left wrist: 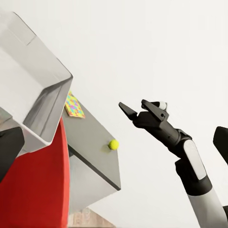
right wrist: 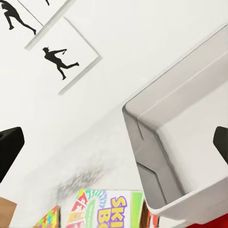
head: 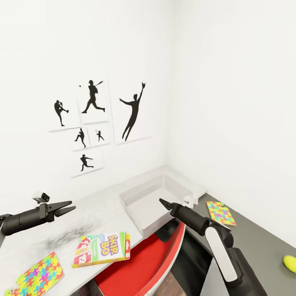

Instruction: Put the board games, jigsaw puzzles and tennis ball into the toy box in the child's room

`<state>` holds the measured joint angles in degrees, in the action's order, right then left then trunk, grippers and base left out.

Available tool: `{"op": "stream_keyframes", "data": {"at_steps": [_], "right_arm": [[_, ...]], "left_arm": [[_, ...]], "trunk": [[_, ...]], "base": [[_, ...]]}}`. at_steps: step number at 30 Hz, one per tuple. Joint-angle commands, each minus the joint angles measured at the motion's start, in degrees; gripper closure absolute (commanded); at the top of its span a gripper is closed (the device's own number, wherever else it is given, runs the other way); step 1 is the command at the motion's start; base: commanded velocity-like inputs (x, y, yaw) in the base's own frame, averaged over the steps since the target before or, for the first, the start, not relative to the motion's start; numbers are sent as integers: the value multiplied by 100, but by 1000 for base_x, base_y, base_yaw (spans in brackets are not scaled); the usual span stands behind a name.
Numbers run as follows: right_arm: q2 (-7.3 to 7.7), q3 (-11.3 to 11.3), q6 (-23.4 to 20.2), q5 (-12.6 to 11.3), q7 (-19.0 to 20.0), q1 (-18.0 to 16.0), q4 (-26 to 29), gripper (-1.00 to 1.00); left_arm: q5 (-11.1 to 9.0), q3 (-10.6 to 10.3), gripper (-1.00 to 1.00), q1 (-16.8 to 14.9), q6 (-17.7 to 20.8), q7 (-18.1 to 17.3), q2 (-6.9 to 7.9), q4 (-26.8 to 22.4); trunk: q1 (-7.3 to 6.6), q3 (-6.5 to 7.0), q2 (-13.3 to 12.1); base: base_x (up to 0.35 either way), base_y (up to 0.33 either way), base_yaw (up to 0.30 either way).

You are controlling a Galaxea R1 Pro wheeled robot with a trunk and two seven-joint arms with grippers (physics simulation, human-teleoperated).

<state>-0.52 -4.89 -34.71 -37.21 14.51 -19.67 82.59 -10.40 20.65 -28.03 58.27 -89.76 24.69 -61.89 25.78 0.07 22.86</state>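
Grey and shallow, the toy box (head: 154, 205) is seen on the bench (head: 49, 242) between the two claws. The left claw (head: 68, 209) and right claw (head: 163, 202) are held spread, nothing pinched. Below the left claw, a Skip-Bo game (head: 102, 248) and a jigsaw puzzle (head: 37, 276) lie flat; beyond the right claw, another puzzle (head: 220, 213) and the tennis ball (head: 290, 263) rest on a dark cabinet (head: 263, 242).

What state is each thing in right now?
Toy box: empty, on the table.
Skip-Bo game: flat at the table's edge.
Left gripper: open, empty.
Right gripper: open, empty.
Tennis ball: resting on the dark cabinet.
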Motion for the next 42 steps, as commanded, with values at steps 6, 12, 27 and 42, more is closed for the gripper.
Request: {"op": "stream_keyframes", "data": {"at_steps": [6, 12, 27, 42], "right_arm": [[-17, -12, -37, -3, -156, -2, 5, -100], [-20, -17, -49, -19, -403, -2, 5, -100], [-24, -50, -24, -3, -449, -2, 26, -100], [-20, -63, 12, 0, -443, -2, 38, -100]], "left_arm": [[10, 0, -100, -1, 62, -24, 8, -3], [15, 0, -100, -1, 62, -24, 8, -7], [55, 0, -100, -1, 69, -24, 7, -11], [53, -2, -100, -1, 55, -24, 9, -16]], "trunk": [[0, -3, 6], [0, -3, 6], [0, -3, 6], [0, -3, 6]], "base": [[-95, 49, 32], [-11, 6, 179], [-1, 0, 34], [0, 0, 0]]}}
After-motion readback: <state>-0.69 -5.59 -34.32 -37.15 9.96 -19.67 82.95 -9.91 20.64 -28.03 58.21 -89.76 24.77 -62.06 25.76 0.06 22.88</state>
